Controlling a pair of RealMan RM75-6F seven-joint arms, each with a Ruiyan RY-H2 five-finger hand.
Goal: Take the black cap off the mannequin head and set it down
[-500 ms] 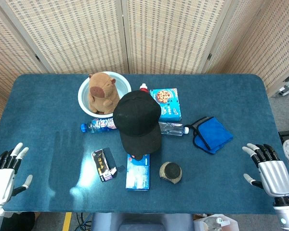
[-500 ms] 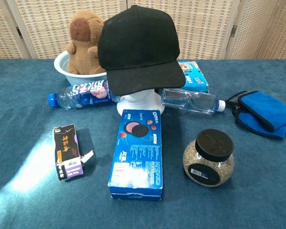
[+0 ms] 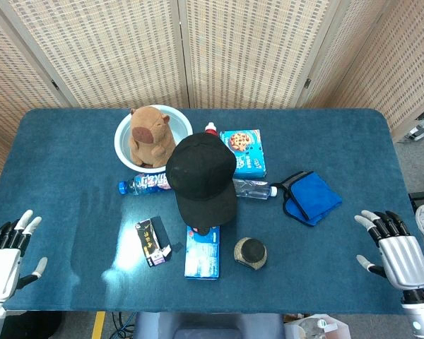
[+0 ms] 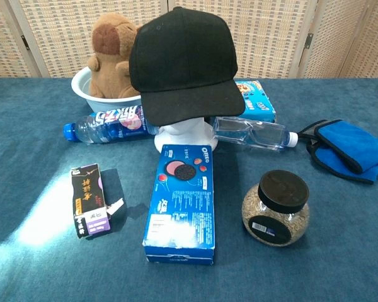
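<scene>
- Fingers of the left hand (image 3: 6,260) are spreading wide, holding nothing.
- Fingers of the right hand (image 3: 396,251) are likewise spreading, empty.
- The black cap (image 4: 181,63) is sitting on the mannequin head (image 4: 184,135).

Your black cap (image 4: 183,60) is matt cloth. The mannequin head (image 4: 183,135) is smooth white. The table (image 3: 71,141) wears napped blue fabric.
</scene>
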